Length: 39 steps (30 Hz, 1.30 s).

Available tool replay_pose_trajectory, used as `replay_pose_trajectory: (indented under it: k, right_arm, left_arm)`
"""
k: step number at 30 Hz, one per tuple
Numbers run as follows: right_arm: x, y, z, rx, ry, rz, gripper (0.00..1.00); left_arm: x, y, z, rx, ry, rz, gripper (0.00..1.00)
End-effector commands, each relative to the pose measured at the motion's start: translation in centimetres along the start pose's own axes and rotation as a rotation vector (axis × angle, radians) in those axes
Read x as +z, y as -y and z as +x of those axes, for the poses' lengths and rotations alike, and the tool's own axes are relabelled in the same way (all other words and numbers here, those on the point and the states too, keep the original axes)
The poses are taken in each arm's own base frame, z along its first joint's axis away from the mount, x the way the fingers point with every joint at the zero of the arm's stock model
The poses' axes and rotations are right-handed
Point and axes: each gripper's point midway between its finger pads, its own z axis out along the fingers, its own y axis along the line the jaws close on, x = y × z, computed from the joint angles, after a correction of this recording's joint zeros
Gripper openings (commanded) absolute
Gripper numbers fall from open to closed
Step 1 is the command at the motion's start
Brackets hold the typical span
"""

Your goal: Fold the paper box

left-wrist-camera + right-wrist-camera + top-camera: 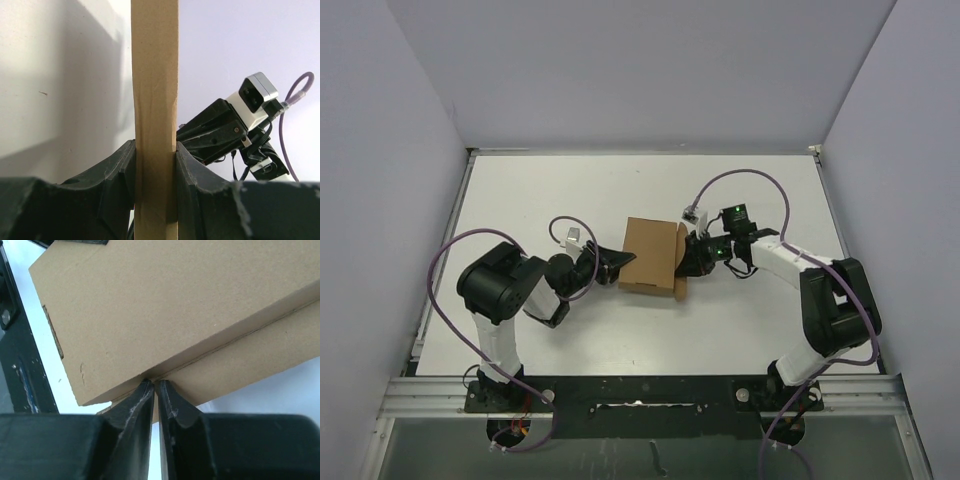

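the left gripper (607, 262) pinches the left edge of the paper box (653, 252), which is held up above the middle of the white table (520, 200), between the two arms. in the left wrist view the cardboard edge runs straight up between the black fingers (117, 172), both pads pressed against it. the box looks light and fairly stiff along its panels, yet weak at the creases, so it likely bends where it is scored and dents if squeezed hard. its bare brown face probably gives fair friction. the firm folded edges seem the best places to hold, and loose flaps the worst. on the right side, the right gripper (688, 255) has its fingertips (144, 392) pressed almost together, set at the seam under the top panel. whether a thin ply sits between them, i cannot tell.
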Motion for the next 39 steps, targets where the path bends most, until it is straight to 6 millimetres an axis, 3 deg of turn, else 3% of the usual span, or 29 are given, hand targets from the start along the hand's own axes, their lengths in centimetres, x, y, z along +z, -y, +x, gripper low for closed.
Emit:
replay_pose_trajectory:
  k: [1, 7, 12, 14, 25, 39]
  right_arm:
    - [-2.5, -2.0, -2.7, -0.280, 0.058, -0.026, 0.15]
    - [-4.8, -4.1, -1.9, -0.617, 0.108, -0.058, 0.39]
    - [-5.0, -6.9, 1.6, -1.079, 0.175, -0.182, 0.74]
    - [-4.7, -7.0, 2.8, -1.197, 0.178, -0.189, 0.80]
    - [-1.5, -4.3, 2.6, -1.297, 0.046, -0.046, 0.53]
    - [-1.4, -4.1, 2.0, -1.306, 0.026, -0.003, 0.24]
  left_arm:
    - [-0.1, 3.0, 0.1, 0.035, -0.009, 0.117, 0.23]
    - [-0.5, 2.7, -0.6, 0.028, -0.008, 0.109, 0.24]
    - [-0.4, 2.8, -0.7, 0.021, -0.007, 0.110, 0.24]
    - [-0.4, 2.9, -0.8, 0.018, -0.007, 0.114, 0.23]
    - [-0.5, 3.5, -0.5, 0.012, -0.017, 0.126, 0.23]
    - [-0.5, 3.6, -0.6, 0.011, -0.020, 0.130, 0.23]
